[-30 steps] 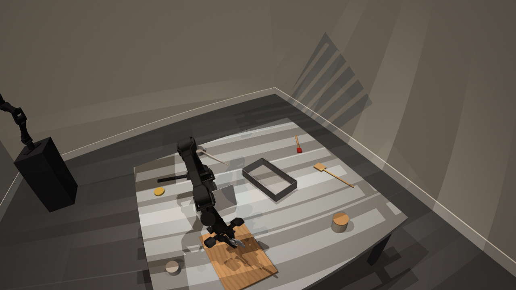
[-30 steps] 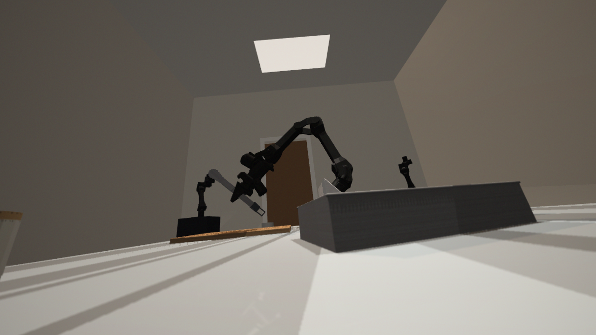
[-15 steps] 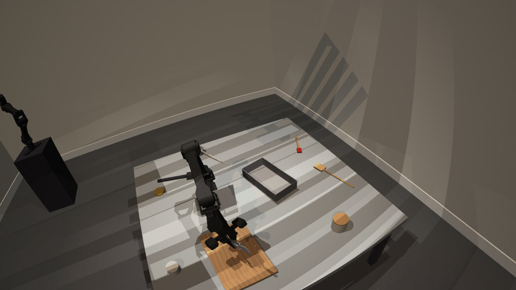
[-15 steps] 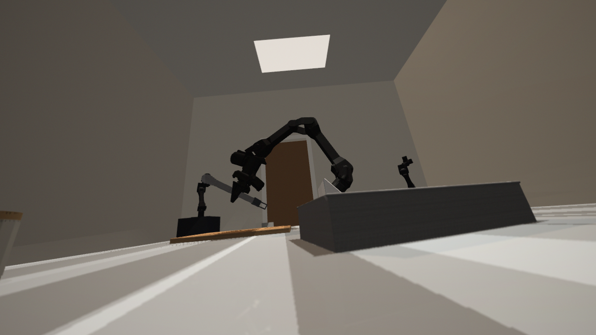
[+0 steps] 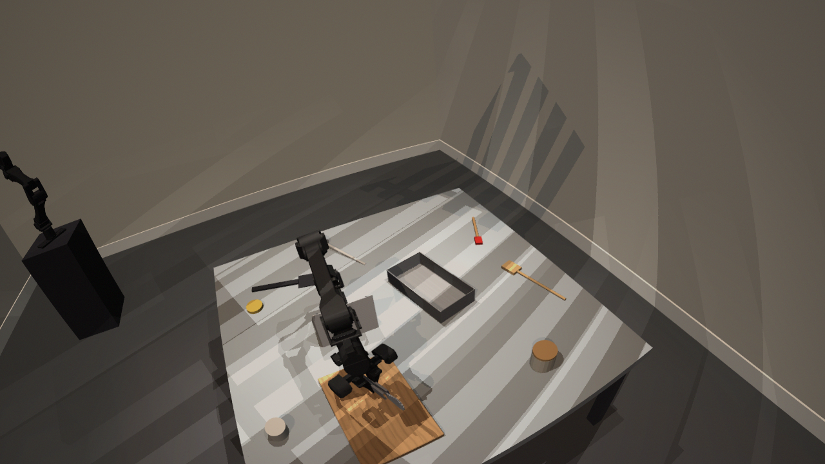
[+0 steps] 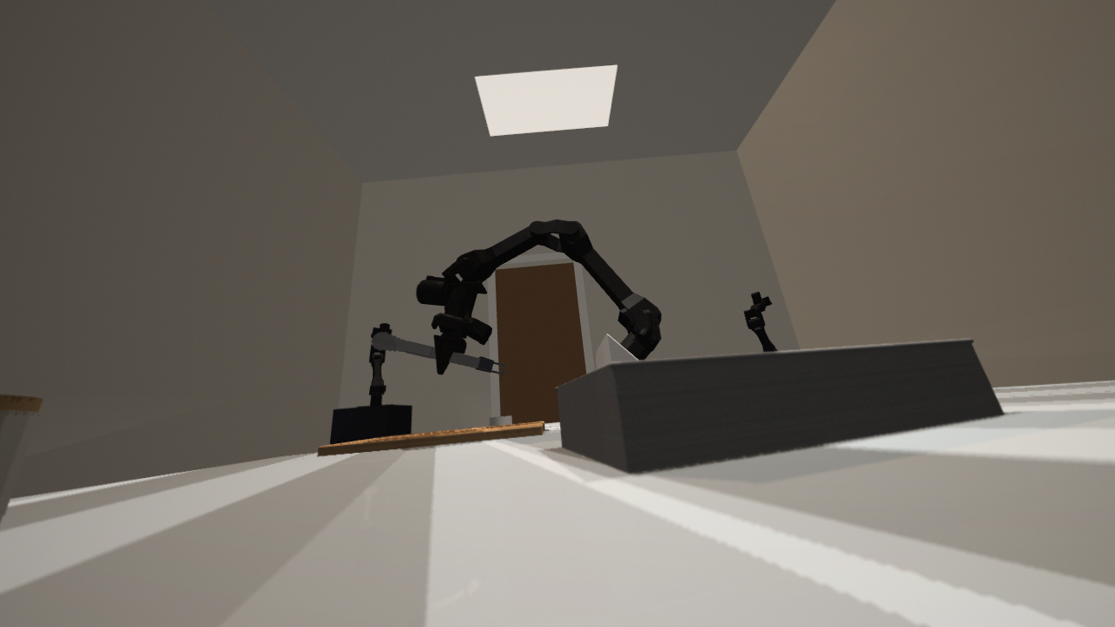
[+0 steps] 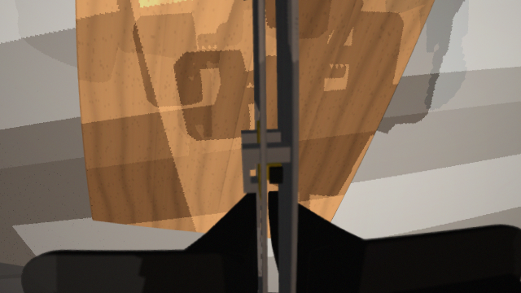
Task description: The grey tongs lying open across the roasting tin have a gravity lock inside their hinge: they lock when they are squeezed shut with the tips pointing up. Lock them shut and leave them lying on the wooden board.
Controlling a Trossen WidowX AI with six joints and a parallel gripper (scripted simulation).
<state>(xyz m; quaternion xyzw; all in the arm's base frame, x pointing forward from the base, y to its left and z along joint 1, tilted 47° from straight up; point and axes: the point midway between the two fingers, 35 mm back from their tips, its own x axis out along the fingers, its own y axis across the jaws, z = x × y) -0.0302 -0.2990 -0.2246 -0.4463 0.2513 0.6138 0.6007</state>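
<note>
The grey tongs (image 5: 389, 394) (image 6: 413, 348) (image 7: 288, 102) are squeezed together, their two arms close side by side. My gripper (image 5: 372, 383) (image 6: 442, 365) (image 7: 263, 203) points down and is shut on them at mid-length. They hang in the air above the wooden board (image 5: 397, 441) (image 6: 436, 439) (image 7: 110, 179), not touching it. They lie nearly level: in the exterior view the rounded tips at the left are a little higher than the looped hinge end at the right. Whether the lock is engaged cannot be seen. The dark roasting tin (image 5: 429, 307) (image 6: 780, 413) has no tongs on it.
A round jar with a brown top (image 5: 544, 352) stands right of the board. A pale cylinder (image 5: 275, 428) stands left of it. A grey upright panel (image 5: 367, 314) is beside the arm. A wooden spatula (image 5: 539, 284), red-tipped tool (image 5: 477, 239) and yellow disc (image 5: 254, 306) lie farther off.
</note>
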